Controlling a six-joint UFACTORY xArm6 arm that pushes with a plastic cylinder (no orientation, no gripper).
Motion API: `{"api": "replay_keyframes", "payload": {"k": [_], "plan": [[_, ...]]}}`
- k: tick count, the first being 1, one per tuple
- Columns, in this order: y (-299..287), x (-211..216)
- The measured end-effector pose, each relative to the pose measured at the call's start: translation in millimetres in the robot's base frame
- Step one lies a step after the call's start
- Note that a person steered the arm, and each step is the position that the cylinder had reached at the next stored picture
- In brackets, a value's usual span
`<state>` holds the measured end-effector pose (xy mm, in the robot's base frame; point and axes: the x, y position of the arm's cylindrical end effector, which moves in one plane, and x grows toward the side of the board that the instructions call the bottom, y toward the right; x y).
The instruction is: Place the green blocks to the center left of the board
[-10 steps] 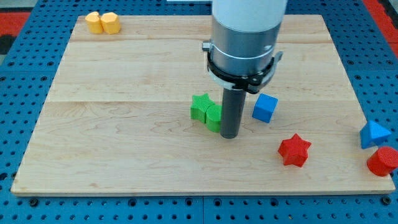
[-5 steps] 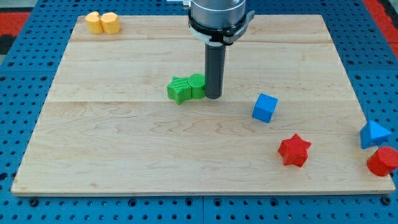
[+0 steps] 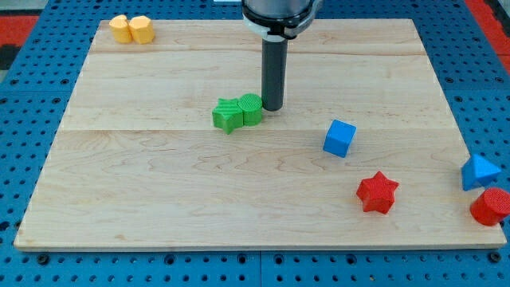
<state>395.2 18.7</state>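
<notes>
Two green blocks sit touching near the board's middle, slightly left of centre: a green star on the left and a rounded green block on its right. My tip rests just right of the rounded green block, close to or touching its right side. The rod rises straight up from there to the view's top.
Two yellow blocks sit together at the board's top left corner. A blue cube lies right of centre. A red star is lower right. A blue block and a red block sit at the right edge.
The tip has moved up and left, pushing both green blocks from the board's centre toward the upper left. In the last half second the tip rose slightly; the blocks barely shifted.
</notes>
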Motion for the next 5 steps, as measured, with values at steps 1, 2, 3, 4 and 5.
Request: {"api": "replay_keyframes", "payload": {"k": [1, 2, 3, 4, 5], "plan": [[-5, 1], [-12, 20], [-39, 48], [-68, 60], [-70, 60]]}}
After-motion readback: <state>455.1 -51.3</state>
